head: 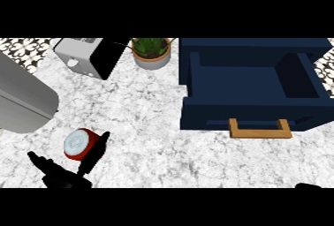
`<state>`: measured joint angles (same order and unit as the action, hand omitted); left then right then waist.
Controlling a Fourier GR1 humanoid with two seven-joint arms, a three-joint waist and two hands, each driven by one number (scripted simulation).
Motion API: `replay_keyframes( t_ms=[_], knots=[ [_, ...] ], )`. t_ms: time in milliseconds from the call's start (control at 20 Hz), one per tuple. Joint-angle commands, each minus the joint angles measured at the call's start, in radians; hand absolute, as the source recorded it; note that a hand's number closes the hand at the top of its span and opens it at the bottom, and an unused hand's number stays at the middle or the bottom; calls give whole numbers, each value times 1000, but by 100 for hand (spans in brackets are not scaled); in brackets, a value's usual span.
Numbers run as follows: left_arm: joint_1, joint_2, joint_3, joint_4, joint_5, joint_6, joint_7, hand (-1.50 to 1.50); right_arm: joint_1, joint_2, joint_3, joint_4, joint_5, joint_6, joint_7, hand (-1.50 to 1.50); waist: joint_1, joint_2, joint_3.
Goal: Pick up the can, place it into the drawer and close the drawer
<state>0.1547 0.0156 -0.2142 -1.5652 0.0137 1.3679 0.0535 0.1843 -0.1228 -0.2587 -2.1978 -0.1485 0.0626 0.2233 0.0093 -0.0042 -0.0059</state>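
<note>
The left hand (65, 170) comes in at the lower left of the head view, fingers straight and spread, thumb off to its right, holding nothing. The thumb reaches up along the right side of the can (78, 143), touching it or just short of it; I cannot tell which. The can stands upright on the marble counter (150, 132), just ahead of the palm, in the gap between thumb and fingers.

It is a small red can with a pale lid, most likely stiff, light and smooth-walled, so it could slip if pinched only at the rim. The better hold is around the middle of its wall, thumb on one side and fingers on the other, keeping it upright.

Well to the right of this hand and farther ahead, the dark blue drawer (251, 84) stands pulled open, its wooden handle (259, 129) facing the robot.

At the lower right edge only a sliver of the right hand (308, 186) shows; I cannot tell its state.
</note>
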Motion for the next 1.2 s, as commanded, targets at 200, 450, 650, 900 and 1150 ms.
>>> replay_keyframes(
  t_ms=[200,450,650,900,1150],
  knots=[
    [-10,-15,164,102,283,-224,-316,-150,-28,-45,-68,0,-51,17,26,-150,-2,1,1],
    [-32,-15,287,263,491,-415,-585,-150,-18,-3,-2,-38,2,6,29,-150,-7,3,2],
    [-171,-16,323,490,561,-550,-694,-150,-50,2,0,16,21,1,13,-150,-13,7,4],
    [-251,-15,316,559,582,-611,-713,150,-6,26,-3,-25,13,21,6,-150,-16,4,5],
    [-354,-15,415,755,597,-734,-848,150,-36,30,-8,-69,30,-9,63,-150,-17,5,5]
  ],
)
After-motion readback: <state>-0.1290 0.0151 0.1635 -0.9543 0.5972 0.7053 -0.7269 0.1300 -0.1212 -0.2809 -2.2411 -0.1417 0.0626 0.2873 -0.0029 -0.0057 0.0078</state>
